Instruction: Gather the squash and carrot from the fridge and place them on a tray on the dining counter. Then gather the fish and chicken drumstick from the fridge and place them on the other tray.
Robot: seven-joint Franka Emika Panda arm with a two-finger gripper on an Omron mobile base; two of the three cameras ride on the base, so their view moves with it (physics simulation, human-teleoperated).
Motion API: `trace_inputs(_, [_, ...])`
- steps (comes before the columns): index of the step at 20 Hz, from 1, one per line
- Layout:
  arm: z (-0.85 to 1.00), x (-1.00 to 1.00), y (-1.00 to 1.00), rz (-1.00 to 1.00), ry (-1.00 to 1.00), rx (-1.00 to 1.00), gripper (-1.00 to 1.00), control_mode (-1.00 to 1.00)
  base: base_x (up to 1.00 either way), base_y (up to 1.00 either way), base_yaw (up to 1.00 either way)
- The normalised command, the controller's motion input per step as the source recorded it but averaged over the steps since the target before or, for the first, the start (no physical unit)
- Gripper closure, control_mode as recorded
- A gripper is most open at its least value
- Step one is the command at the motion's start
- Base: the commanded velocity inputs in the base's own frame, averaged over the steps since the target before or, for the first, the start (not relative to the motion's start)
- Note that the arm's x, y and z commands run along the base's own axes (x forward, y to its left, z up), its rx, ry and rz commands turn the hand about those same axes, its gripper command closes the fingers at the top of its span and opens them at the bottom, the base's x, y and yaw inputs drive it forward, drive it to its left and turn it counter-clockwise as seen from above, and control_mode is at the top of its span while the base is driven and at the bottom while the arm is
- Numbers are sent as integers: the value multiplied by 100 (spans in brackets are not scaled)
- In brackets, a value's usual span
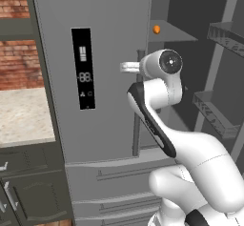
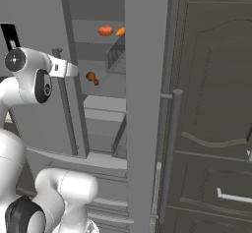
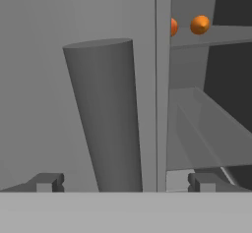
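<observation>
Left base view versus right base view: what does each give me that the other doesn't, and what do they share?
Left base view: the closed door's display panel, a brick wall and a pale counter. Right base view: the chicken drumstick on a middle shelf, the open fridge door edge-on and a dark cabinet. Shared: the white arm and orange produce on the upper fridge shelf.

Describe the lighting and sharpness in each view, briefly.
Left base view: flat, even light, brick wall soft and pixelated. Right base view: fridge interior dim, the squash and drumstick small but distinct. Hand view: door handle looms large, smooth shading, no glare; open gripper fingertips crisp.
</observation>
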Motion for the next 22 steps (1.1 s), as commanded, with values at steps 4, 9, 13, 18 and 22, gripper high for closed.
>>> trace_inputs(4, [0,0,0,0,0,0,100,-100,0,0,0])
trace_inputs(9, [0,0,0,0,0,0,100,-100,0,0,0])
trace_inputs(13, [0,0,0,0,0,0,100,-100,0,0,0])
trace_inputs(18, [0,0,0,0,0,0,100,-100,0,0,0])
trace_inputs(22, [0,0,0,0,0,0,100,-100,0,0,0])
